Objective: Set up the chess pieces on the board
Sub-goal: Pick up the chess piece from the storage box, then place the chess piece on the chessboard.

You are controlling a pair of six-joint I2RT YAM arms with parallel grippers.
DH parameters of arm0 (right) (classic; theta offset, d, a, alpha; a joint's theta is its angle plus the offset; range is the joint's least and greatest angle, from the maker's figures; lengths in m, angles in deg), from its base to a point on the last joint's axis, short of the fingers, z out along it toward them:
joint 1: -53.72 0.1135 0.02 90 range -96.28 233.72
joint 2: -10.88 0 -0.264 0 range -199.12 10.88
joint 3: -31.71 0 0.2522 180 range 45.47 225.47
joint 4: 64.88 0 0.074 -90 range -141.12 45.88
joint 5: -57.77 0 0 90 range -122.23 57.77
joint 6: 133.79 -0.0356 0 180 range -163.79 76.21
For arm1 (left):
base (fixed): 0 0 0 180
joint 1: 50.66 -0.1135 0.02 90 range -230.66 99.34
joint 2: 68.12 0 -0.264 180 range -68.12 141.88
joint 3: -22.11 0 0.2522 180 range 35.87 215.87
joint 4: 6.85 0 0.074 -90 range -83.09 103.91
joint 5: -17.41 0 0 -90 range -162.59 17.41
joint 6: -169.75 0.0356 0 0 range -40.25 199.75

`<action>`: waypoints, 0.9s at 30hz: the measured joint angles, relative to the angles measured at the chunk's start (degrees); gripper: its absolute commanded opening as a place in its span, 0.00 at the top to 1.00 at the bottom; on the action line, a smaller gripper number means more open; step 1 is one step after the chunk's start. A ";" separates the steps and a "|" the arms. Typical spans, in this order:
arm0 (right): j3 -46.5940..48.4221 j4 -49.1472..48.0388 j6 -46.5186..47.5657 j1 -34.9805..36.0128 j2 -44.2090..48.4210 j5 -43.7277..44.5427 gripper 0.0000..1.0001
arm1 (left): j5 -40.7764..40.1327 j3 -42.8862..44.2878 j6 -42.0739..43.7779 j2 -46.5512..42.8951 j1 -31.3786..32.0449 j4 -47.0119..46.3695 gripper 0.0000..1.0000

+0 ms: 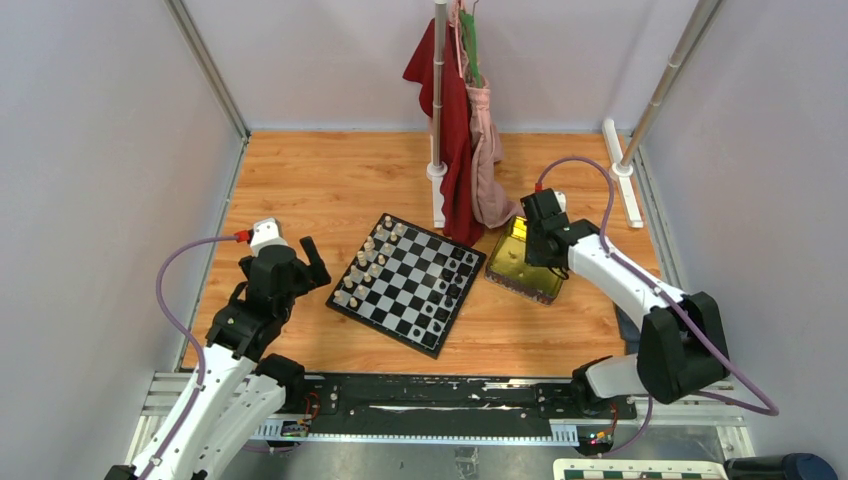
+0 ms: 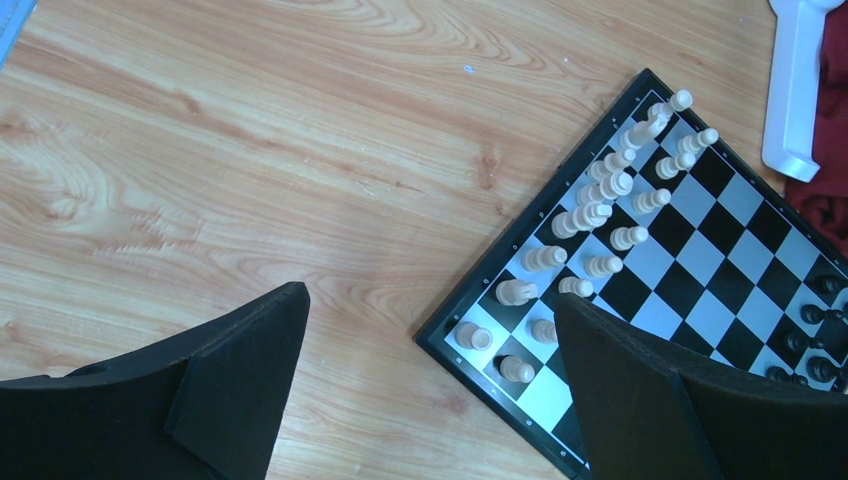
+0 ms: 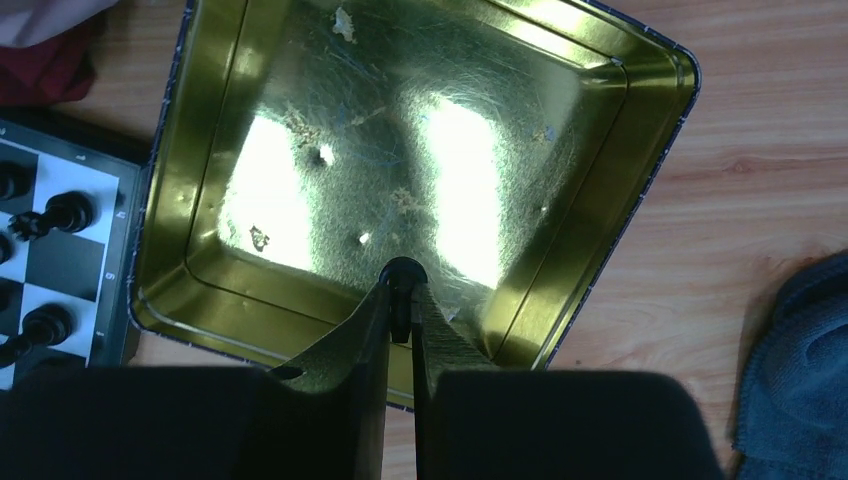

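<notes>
Right end effector: the right end effector is pinched shut on one tiny black chess piece, with only the piece's round top poking out past the fingertips.
Where that piece is: it's over the gold tin, close to the tin's near wall in the wrist view. Can't tell if it's touching the tin floor or hanging just above it.
Board: the board sits on the wooden worktop between the two arms, turned diagonally, with the tin just beside its right corner.
Black chess pieces: the other black chess pieces line the board's edge nearest the tin, so they're pretty close to the gripping arm.
Cream-white pieces: the cream-white pieces stand in two rows along the opposite edge.
Left end effector: the left end effector is spread wide with nothing in it. It hangs to the left of the board, both fingers over bare wood.
</notes>
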 measured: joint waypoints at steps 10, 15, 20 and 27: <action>0.11 3.43 -0.07 7.96 3.56 0.85 1.00 | 0.00 0.00 0.00 -0.39 0.02 0.00 0.00; 1.64 5.03 -0.39 12.57 2.89 1.42 1.00 | 0.02 0.00 0.00 -0.52 0.02 0.00 0.00; 4.57 5.38 -0.50 15.58 0.20 1.86 1.00 | 0.02 0.00 0.00 -0.79 0.02 0.00 0.00; 9.44 5.73 -0.24 17.62 -4.42 1.73 1.00 | 0.02 0.00 0.00 -0.79 0.07 0.00 0.00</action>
